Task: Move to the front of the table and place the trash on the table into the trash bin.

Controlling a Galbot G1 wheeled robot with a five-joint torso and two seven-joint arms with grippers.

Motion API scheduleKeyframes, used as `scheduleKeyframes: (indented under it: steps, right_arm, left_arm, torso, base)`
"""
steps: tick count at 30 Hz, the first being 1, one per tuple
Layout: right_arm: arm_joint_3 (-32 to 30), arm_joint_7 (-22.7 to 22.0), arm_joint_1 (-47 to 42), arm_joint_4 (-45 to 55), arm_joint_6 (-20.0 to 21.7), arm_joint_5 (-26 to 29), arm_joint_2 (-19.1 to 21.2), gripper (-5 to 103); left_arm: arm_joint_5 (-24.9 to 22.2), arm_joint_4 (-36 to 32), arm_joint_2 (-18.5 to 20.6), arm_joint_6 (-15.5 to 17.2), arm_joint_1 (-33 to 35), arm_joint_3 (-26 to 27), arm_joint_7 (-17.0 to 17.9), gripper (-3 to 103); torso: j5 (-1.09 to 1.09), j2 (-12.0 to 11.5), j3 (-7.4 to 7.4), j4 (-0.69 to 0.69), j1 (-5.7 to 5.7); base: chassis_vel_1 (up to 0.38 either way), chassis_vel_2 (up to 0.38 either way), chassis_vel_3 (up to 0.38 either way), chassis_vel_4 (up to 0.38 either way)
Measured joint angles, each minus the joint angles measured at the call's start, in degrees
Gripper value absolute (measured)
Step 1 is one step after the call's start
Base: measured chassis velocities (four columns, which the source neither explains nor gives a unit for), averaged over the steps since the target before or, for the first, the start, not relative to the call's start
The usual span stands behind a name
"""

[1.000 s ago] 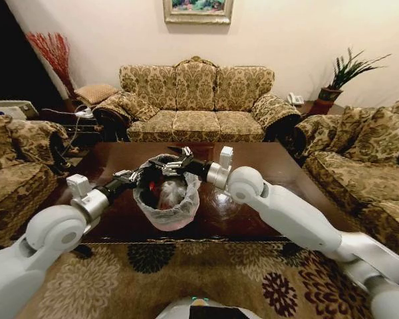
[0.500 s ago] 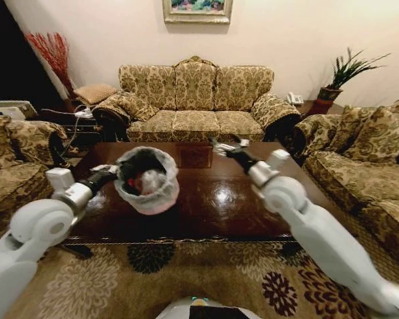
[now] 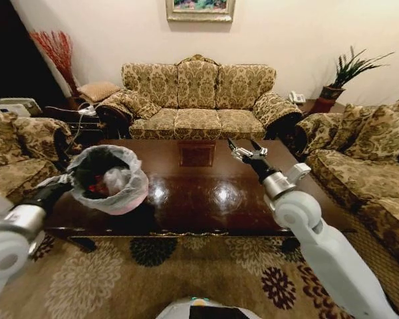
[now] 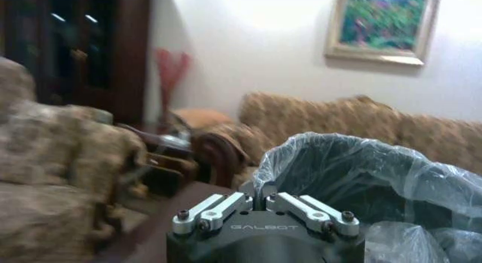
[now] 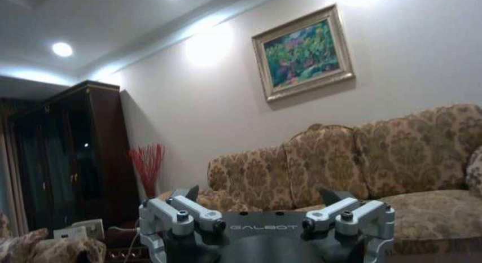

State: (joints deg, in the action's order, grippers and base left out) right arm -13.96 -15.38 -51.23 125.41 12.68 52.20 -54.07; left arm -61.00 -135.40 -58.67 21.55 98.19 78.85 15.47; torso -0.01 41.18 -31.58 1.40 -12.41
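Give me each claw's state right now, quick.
Left claw: shut on the rim of the small round black trash bin with whitish plastic liner.
Right claw: open, holding nothing.

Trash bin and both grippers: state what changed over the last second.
The left gripper, shut on the trash bin, carried it from centre to the robot's left. The right gripper, open, pulled away from the rim toward the right. The trash stays inside the bin.

One table (image 3: 206,193), one trash bin (image 3: 110,181), two grippers: left gripper (image 4: 263,202), right gripper (image 3: 247,147)
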Motion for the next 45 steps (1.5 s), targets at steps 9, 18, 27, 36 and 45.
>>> scheduleKeyframes:
  steps: [9, 18, 27, 36, 45]
  right_arm:
    - [-0.51, 0.55, -2.07, -0.26, -0.39, -1.29, -1.83, 100]
    - [-3.93, -0.05, -5.85, 0.83, -0.69, -2.67, -3.18, 100]
    - [-6.83, 0.03, -9.70, 1.45, -0.46, -4.43, -3.58, 100]
    - [-10.60, 0.31, -13.99, 3.82, 0.83, -4.51, -3.52, 100]
    - [-14.62, 1.10, -20.15, 6.28, 0.86, -4.70, -3.12, 100]
  left_arm:
    - [4.43, 0.33, -14.81, -3.89, 0.60, 11.87, 2.11, 3]
    - [5.01, 10.95, -17.91, -6.83, -0.75, 15.23, 3.41, 3]
    - [9.74, 39.60, -17.41, -15.62, -3.30, 9.90, 3.32, 3]
    - [13.82, 68.57, -13.40, -26.28, -10.36, -2.89, -1.67, 3]
    - [12.35, 83.74, -12.43, -29.44, -17.16, -6.52, -5.27, 3]
  torso:
    - [0.06, 0.01, -0.01, 0.09, -0.01]
    - [0.06, 0.00, -0.02, 0.00, -0.03]
    - [-0.02, -0.01, -0.02, 0.03, -0.02]
    - [-0.01, -0.01, -0.02, 0.02, -0.02]
    - [0.03, -0.01, -0.01, 0.02, -0.02]
  base:
    - [0.099, -0.097, -0.101, 0.103]
    - [0.008, 0.001, -0.001, 0.009]
    - [0.000, 0.000, 0.000, 0.000]
    - [0.000, 0.000, 0.000, 0.000]
    - [0.000, 0.000, 0.000, 0.000]
